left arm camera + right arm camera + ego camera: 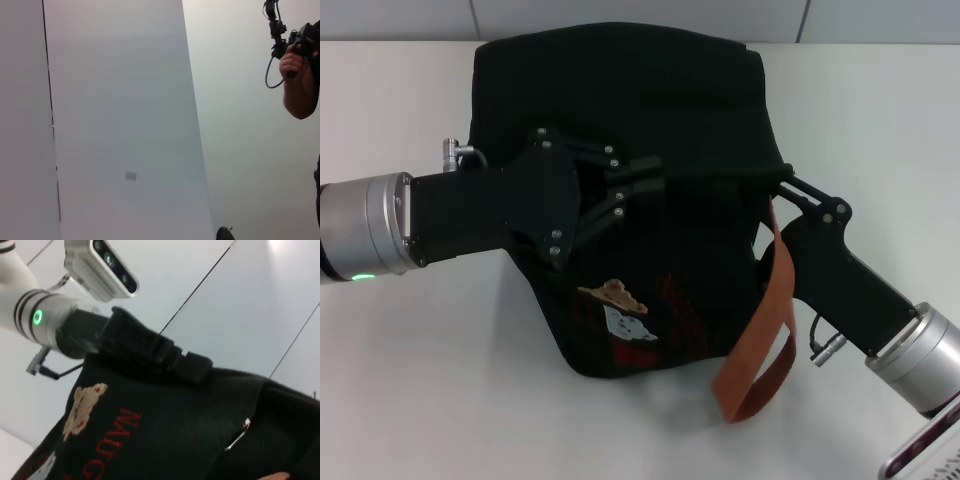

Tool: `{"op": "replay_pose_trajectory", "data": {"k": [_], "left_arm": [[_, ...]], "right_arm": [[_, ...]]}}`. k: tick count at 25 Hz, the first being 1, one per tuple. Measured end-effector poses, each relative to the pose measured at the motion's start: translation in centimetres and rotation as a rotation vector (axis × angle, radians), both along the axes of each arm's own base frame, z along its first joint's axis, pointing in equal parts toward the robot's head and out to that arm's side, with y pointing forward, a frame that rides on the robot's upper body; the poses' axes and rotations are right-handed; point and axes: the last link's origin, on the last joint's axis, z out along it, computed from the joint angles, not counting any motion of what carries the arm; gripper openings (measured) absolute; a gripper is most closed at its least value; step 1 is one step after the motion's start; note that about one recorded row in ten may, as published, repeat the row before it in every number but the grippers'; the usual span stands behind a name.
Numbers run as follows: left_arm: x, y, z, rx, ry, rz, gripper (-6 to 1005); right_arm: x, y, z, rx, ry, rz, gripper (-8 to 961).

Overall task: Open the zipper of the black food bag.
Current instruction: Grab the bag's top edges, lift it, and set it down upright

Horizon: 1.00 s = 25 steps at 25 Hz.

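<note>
The black food bag [650, 130] is standing on the white table [420, 380], its bear patches facing me and one orange-brown strap [765, 340] hanging down its front. I am reaching my left gripper [645, 178] across the bag's front near the upper edge; its fingers [195, 365] are sitting close together against the fabric, probably pinched on something there, though I cannot tell what. My right gripper [782, 180] is pressing against the bag's right side beside the strap (whether its fingers are open I cannot tell). A silver pull [239, 436] is hanging on the fabric.
</note>
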Motion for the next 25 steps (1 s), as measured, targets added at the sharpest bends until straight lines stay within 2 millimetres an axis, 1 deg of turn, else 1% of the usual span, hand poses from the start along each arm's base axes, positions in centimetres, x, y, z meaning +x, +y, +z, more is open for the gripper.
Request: {"op": "replay_pose_trajectory", "data": {"k": [4, 8, 16, 25], "left_arm": [[0.0, 0.0, 0.0, -0.001, 0.001, 0.0, 95], [0.0, 0.0, 0.0, -0.001, 0.002, 0.0, 95], [0.0, 0.0, 0.0, -0.002, 0.001, -0.002, 95], [0.1, -0.1, 0.0, -0.007, -0.004, -0.008, 95]], "right_arm": [[-0.1, -0.1, 0.3, -0.017, 0.039, -0.002, 364], [0.0, 0.3, 0.6, -0.029, 0.06, -0.015, 361], [0.0, 1.3, -0.1, -0.05, 0.008, -0.038, 357], [-0.6, 1.9, -0.4, -0.06, -0.011, -0.012, 352]]}}
